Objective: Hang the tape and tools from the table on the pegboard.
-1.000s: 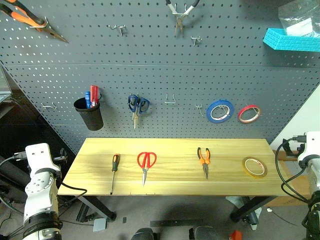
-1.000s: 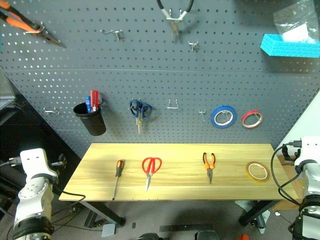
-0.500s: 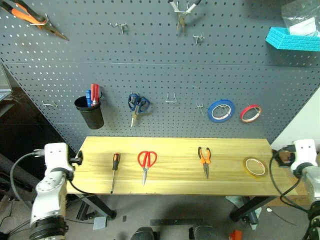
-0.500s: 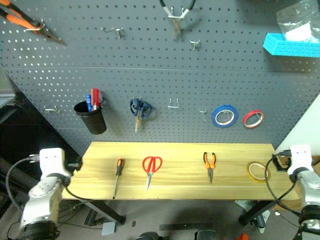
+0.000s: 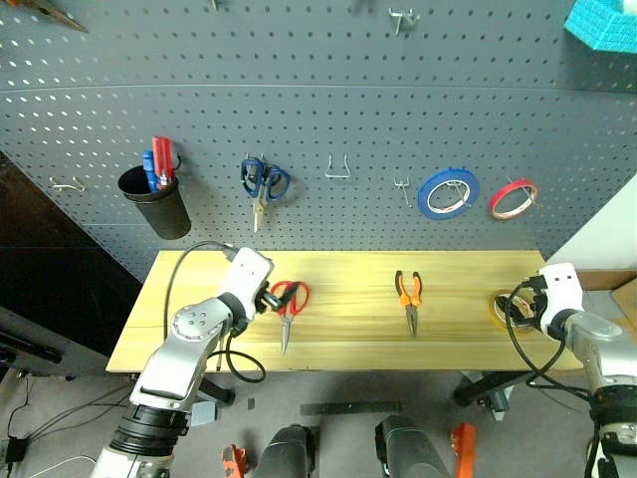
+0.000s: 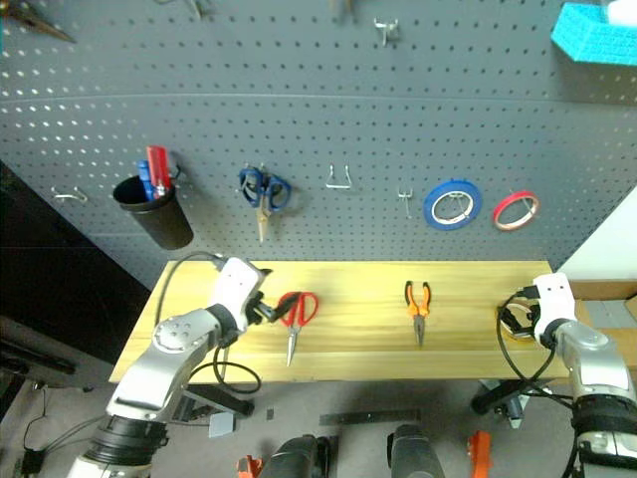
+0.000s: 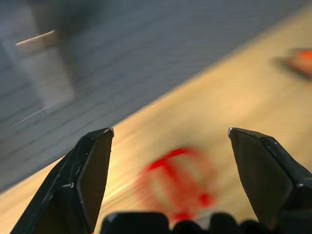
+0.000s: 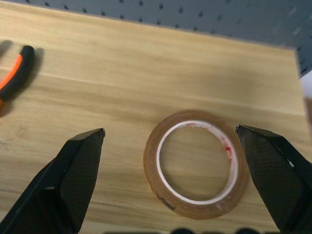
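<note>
- Head camera: the surface (image 5: 448, 329) sits under the pegboard (image 5: 318, 110). The red-handled scissors (image 5: 288, 304) lie left of the middle, the pliers (image 5: 408, 299) are near the middle, and the tape (image 5: 501, 311) is out at the right end, all flat on the wood. The left hand (image 5: 267, 297) is right at the scissor handles, fingers spread. The right hand (image 5: 528, 304) is next to the tape, partly covering it. Can't spot the screwdriver, the left arm covers that patch.
- Also on the board: a black cup (image 5: 154, 204) with pens, blue-handled scissors (image 5: 261, 184), a blue ring (image 5: 447, 192) and a red ring (image 5: 513, 198), all hanging.
- Left wrist cam: pretty blurry, but both fingers (image 7: 83, 180) stand wide apart with the red handles on the wood between them. Nothing gripped.
- Right wrist cam: the tape lies flat between the two widely spread fingers (image 8: 73, 180), touching neither. An orange-and-black pliers handle pokes in at the edge, well apart from the ring.
</note>
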Controlling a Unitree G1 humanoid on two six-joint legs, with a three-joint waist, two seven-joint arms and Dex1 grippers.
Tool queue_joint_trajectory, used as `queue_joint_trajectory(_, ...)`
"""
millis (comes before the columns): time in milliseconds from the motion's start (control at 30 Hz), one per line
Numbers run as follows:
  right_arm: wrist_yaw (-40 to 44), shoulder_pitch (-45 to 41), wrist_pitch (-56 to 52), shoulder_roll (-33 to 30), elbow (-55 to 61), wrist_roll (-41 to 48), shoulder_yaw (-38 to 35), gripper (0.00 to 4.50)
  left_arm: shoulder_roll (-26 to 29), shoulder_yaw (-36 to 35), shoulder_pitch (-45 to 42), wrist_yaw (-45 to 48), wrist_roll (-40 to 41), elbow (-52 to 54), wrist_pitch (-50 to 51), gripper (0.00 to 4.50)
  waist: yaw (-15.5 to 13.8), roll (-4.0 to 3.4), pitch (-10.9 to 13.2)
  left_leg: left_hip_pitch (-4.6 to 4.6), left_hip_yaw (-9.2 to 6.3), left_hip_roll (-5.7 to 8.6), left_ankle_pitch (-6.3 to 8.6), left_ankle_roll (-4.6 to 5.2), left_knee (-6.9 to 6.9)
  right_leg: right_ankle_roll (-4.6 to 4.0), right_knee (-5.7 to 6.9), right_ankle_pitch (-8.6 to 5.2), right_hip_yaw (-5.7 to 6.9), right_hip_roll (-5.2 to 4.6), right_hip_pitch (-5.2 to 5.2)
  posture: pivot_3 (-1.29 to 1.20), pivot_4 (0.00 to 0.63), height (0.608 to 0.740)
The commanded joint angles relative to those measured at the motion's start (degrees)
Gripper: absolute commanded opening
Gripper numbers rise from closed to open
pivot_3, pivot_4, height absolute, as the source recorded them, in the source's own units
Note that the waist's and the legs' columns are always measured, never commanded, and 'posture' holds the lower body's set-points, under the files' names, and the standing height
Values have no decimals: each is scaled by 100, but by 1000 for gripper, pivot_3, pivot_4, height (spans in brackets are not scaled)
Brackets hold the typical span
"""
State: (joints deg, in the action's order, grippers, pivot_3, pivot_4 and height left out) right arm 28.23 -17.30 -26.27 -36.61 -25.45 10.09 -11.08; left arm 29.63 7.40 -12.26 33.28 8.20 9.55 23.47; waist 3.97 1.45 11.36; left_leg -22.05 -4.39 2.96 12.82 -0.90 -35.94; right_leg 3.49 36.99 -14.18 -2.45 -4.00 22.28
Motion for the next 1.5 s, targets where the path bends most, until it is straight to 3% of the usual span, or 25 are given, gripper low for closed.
queue_joint_trajectory(33, 211, -440, -15, -100, -502, -167, 210, 4500, 126, 314, -232, 875, 334, 406, -50, 4065, 31, -6, 82, -9, -3, 1, 2, 3, -1, -1, 1, 1, 3, 0, 4, -141, 260, 740)
queue_joint_trajectory(333, 327, -1787, 517, -30, -2959, -751, 723, 4500, 245, 628, -819, 1707, 219, 217, -442, 4065, 92, 14, 333, -47, -7, 10, 6, 10, -10, 2, -4, 1, 9, -5, 27, -121, 286, 740)
queue_joint_trajectory(533, 353, -2204, 850, 58, -3897, -1075, 969, 4500, 227, 603, -996, 1938, 247, 143, -520, 4065, 94, 24, 372, -97, -2, 13, 6, 10, -13, 7, 6, 6, 1, -8, 87, -108, 295, 740)
queue_joint_trajectory(633, 429, -2298, 910, 129, -4189, -1276, 1164, 3888, 213, 627, -1079, 2060, 253, 161, -589, 4127, 98, 37, 383, -97, -3, 13, 6, 10, -13, 7, 6, 6, 2, -8, 87, -101, 293, 740)
queue_joint_trajectory(967, -2, -2289, 1099, 246, -4363, -1599, 1372, 430, 23, 515, -1348, 2000, 252, -63, -573, 4127, 87, 50, 389, -95, -8, 15, 5, 10, -24, 16, 4, 11, 4, -8, 79, -104, 277, 740)
queue_joint_trajectory(1033, -47, -2198, 1127, 261, -4269, -1620, 1369, 125, 0, 505, -1394, 1991, 250, -101, -577, 4127, 86, 55, 387, -95, -8, 16, 5, 10, -28, 17, 4, 12, 4, -8, 78, -108, 276, 740)
queue_joint_trajectory(1200, 18, -1435, 831, 95, -2766, -1413, 1105, 125, -58, 290, -1428, 1930, 498, -1, -443, 4127, 78, 56, 386, -95, -10, 16, 5, 10, -28, 18, 5, 13, 5, -8, 78, -125, 274, 740)
queue_joint_trajectory(1300, -24, -555, 236, -38, -753, -1217, 785, 125, -20, 202, -1407, 1921, 572, 53, -407, 4127, 65, 48, 390, -104, -18, 17, 6, 10, -22, 19, 9, 13, 11, -11, 88, -133, 274, 740)
queue_joint_trajectory(1433, -469, 1022, -560, 16, 2961, -1388, 294, 125, 34, -50, -1340, 1868, 640, 8, -511, 4127, 94, 9, 409, -118, -17, 19, 6, 9, -18, 20, 12, 13, 8, -16, 108, -151, 273, 740)
queue_joint_trajectory(1500, -753, 1549, -706, 174, 4418, -1744, 460, 125, 14, -156, -1333, 1812, 668, -65, -561, 4127, 133, 4, 412, -126, -9, 16, 6, 9, -20, 23, 18, 13, 1, -15, 123, -159, 272, 740)
